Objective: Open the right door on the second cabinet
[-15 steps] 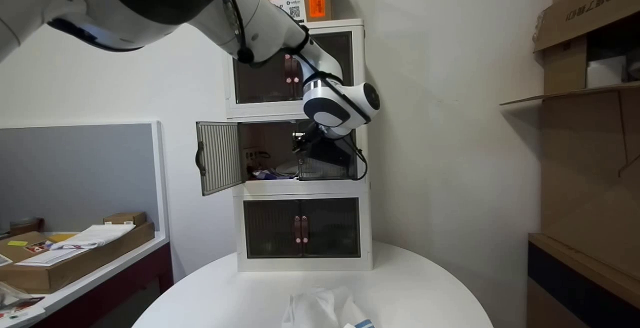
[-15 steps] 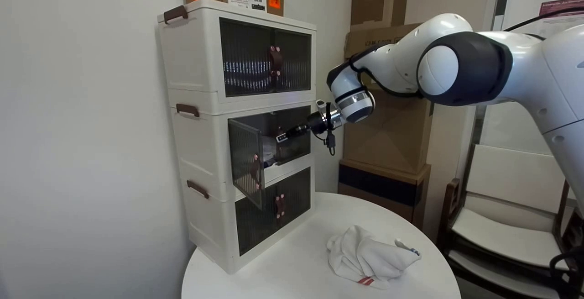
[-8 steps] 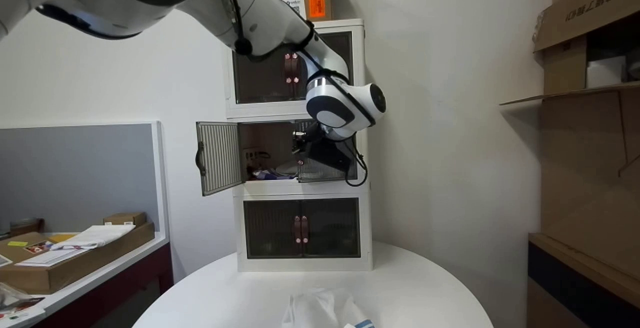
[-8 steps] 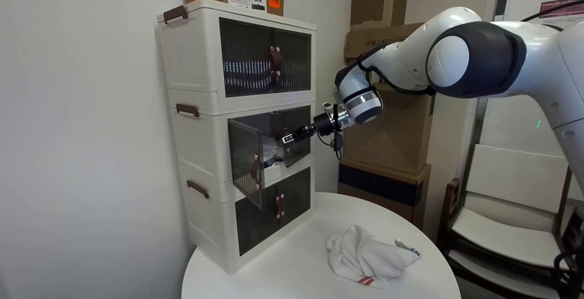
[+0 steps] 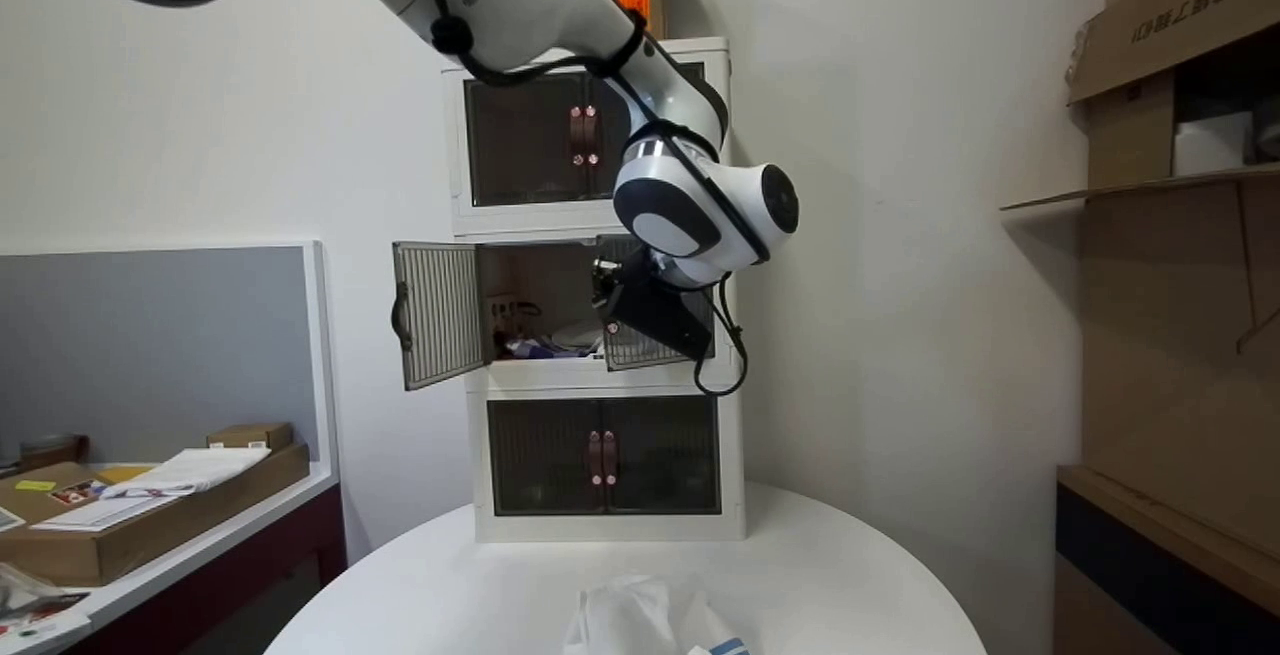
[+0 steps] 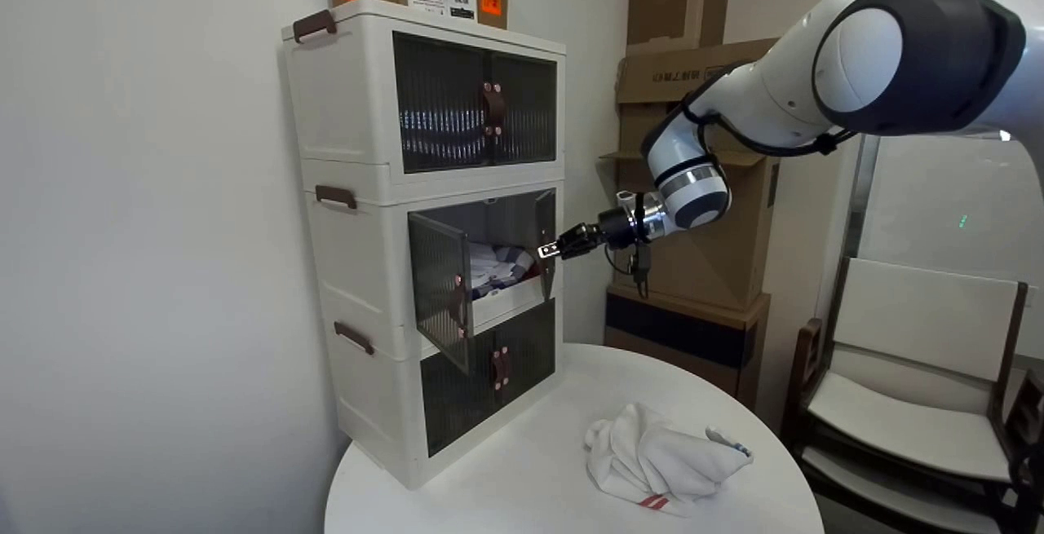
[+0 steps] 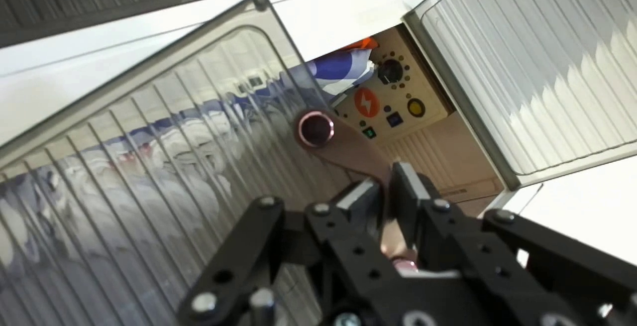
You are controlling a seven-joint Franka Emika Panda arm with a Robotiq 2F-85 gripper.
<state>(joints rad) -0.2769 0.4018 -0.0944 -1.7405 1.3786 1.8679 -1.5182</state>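
Note:
The second cabinet is the middle white box of the stack, seen in both exterior views [image 5: 560, 375] [image 6: 351, 261]. Its right door, ribbed glass, stands partly open in both exterior views [image 5: 650, 347] [image 6: 546, 220] and fills the left of the wrist view [image 7: 124, 176]. My gripper [image 7: 384, 182] is shut on that door's brown strap handle [image 7: 351, 148], which runs between the pads. The gripper also shows at the door in both exterior views [image 5: 602, 277] [image 6: 548, 250]. The arm hides part of the door in an exterior view. Folded cloth [image 6: 499, 267] lies inside the cabinet.
The twin left door [image 5: 440, 315] stands wide open and shows at the right of the wrist view [image 7: 552, 82]. Like cabinets sit above [image 6: 338, 102] and below [image 6: 371, 412], doors shut. A white cloth [image 6: 661, 456] lies on the round table [image 6: 506, 485]. Cardboard boxes [image 6: 693, 249] stand behind the arm.
The arm has drawn back from the cabinet with the handle in the gripper. The right door has swung outward from nearly shut to partly open, uncovering more of the cloth inside.

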